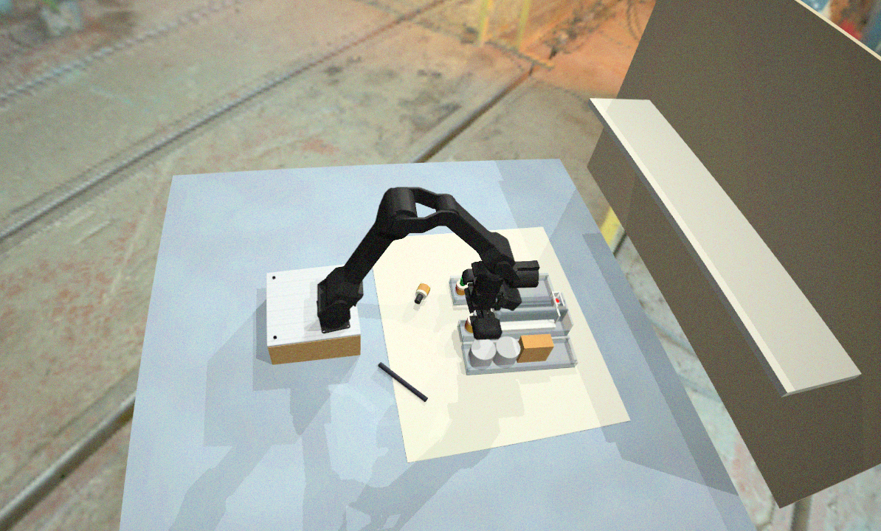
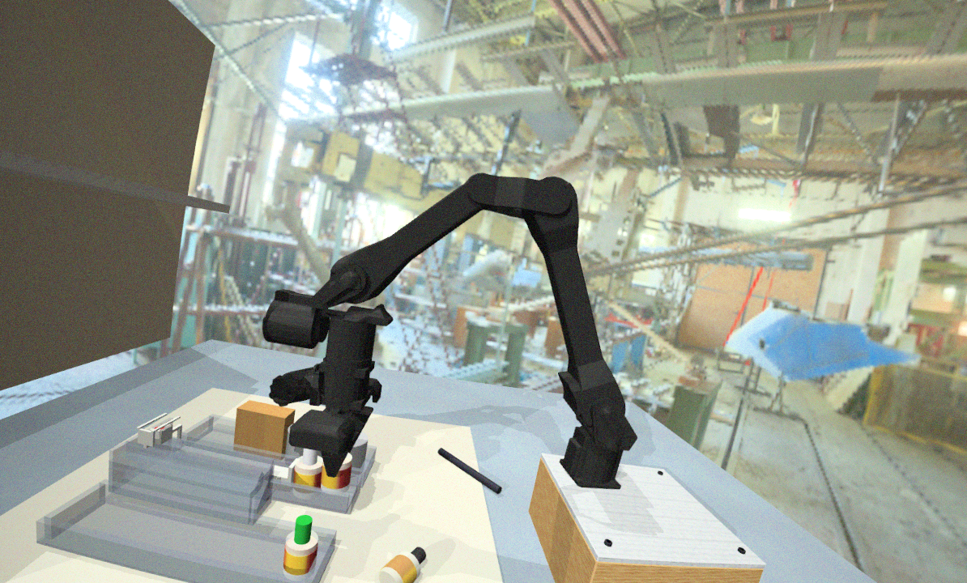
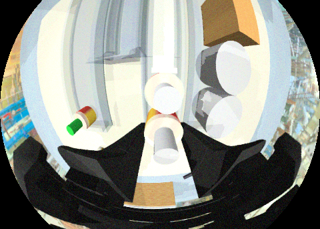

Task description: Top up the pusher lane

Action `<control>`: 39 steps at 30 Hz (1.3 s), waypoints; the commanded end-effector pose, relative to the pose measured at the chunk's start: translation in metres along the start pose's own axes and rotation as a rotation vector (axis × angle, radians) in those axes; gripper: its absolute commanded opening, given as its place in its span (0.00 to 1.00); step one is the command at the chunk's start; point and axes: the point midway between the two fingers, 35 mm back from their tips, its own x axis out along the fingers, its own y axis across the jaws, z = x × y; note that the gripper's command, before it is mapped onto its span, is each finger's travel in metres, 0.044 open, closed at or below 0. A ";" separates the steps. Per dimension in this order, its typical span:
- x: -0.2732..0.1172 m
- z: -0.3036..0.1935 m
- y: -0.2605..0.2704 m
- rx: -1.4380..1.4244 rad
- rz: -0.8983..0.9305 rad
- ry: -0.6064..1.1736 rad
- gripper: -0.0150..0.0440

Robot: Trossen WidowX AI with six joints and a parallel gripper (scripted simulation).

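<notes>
My gripper (image 1: 486,330) (image 2: 334,467) (image 3: 163,126) is shut on a grey-capped jar (image 2: 340,477) (image 3: 166,152) with a red and yellow label. The held jar is upright at the front end of the sprung lane (image 2: 313,497). Directly behind it, the matching lane jar (image 2: 307,476) (image 3: 167,100) stands against the white pusher plate (image 3: 164,70). The two jars look touching or nearly so. The lane wall and finger partly hide the held jar's base; I cannot tell whether it rests on the floor. A green-capped jar (image 1: 460,289) (image 2: 300,556) (image 3: 88,117) stands in the neighbouring lane.
Two grey cylinders (image 1: 482,354) (image 3: 233,68) and a wooden block (image 1: 536,347) (image 2: 261,429) (image 3: 220,19) fill much of the lane on the other side. A black-capped jar (image 1: 422,290) (image 2: 400,568) lies on the mat. A black rod (image 1: 402,381) (image 2: 469,471) lies near the base.
</notes>
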 end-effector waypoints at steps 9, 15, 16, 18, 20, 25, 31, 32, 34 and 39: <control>0.003 0.005 -0.001 -0.005 -0.002 -0.021 0.25; 0.005 0.005 -0.001 -0.005 -0.002 -0.021 0.25; 0.005 0.005 -0.001 -0.005 -0.002 -0.021 0.25; 0.006 0.005 -0.001 -0.005 -0.002 -0.021 0.25; 0.006 0.004 -0.001 -0.005 -0.002 -0.021 0.25; 0.008 0.004 -0.001 -0.005 -0.002 -0.021 0.25; 0.009 0.004 -0.001 -0.005 -0.002 -0.021 0.25; 0.010 0.004 -0.001 -0.005 -0.002 -0.021 0.25; 0.010 0.004 -0.001 -0.005 -0.002 -0.021 0.25; 0.012 0.004 -0.001 -0.005 -0.002 -0.021 0.25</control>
